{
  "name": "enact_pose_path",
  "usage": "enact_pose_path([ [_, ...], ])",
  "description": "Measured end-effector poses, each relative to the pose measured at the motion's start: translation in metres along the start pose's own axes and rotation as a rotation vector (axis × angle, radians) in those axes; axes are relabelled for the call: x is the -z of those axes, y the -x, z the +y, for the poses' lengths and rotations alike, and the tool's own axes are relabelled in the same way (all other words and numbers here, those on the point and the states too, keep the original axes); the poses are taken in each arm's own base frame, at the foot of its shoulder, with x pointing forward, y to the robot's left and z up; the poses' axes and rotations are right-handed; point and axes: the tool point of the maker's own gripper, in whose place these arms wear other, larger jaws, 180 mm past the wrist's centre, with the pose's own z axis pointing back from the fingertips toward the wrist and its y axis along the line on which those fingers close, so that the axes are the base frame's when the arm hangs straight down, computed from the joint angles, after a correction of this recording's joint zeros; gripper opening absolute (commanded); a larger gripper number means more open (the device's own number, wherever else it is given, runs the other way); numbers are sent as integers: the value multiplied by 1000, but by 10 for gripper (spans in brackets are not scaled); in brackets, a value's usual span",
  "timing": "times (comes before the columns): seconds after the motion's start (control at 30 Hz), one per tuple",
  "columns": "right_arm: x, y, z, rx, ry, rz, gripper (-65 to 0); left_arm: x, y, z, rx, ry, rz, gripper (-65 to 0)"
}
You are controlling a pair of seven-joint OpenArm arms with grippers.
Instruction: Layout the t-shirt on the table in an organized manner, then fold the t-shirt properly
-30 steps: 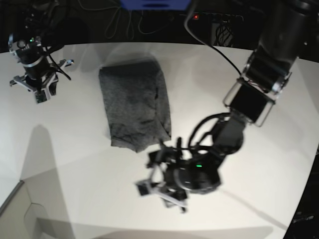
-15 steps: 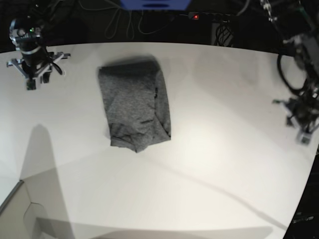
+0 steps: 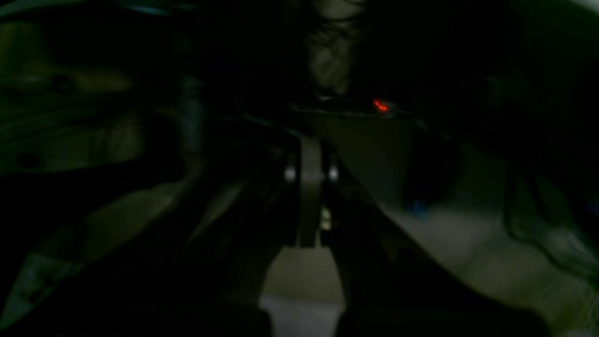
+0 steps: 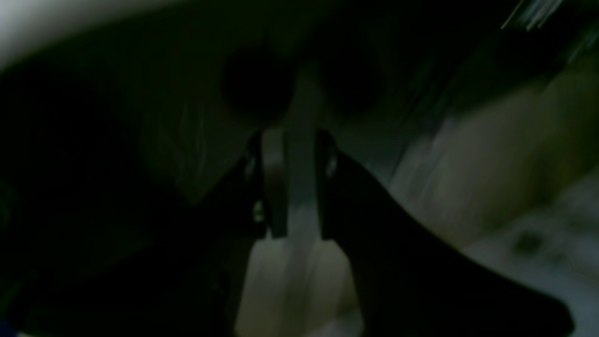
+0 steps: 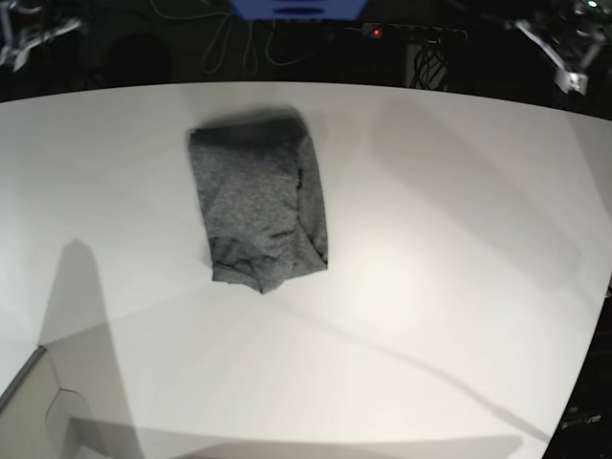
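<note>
Step in hand, as judged: fold complete, arms off the work and still withdrawing; the bundle is best left untouched, and any last tidying is best confined to the loose near corner without dragging the layers

Item: the t-shirt (image 5: 260,210), dark grey, folded into a compact oblong, lying on the table (image 5: 430,287) toward its far edge, left of centre; near hem slightly uneven

Surface: white, smooth, bare around the garment, crossed by shadows

Left gripper (image 3: 309,234): jaws seen pressed together, nothing between them

Right gripper (image 4: 292,224): jaws seen slightly apart, nothing held

Room beyond the far edge: dark, cables (image 5: 229,43) and a red indicator light (image 5: 377,32) noted
</note>
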Motion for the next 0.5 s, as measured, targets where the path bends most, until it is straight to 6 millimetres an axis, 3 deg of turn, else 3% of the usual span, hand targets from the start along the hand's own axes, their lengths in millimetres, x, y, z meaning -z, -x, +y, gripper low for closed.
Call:
enact_pose_path([
  [0.1, 29, 57, 40, 4, -147, 169, -650, 47, 44, -49, 6, 129, 57, -648],
  [0.2, 50, 85, 67, -32, -260, 251, -650, 94, 83, -100, -57, 255, 113, -648],
  [0.3, 63, 103, 88, -11, -329, 273, -650, 130, 99, -132, -152, 338, 137, -648],
  [0.4, 72, 124, 126, 28, -418, 271, -650, 154, 108, -159, -251, 403, 147, -648],
  [0.5, 72, 150, 167, 6, -523, 293, -650, 166, 107, -158, -292, 326, 95, -648],
])
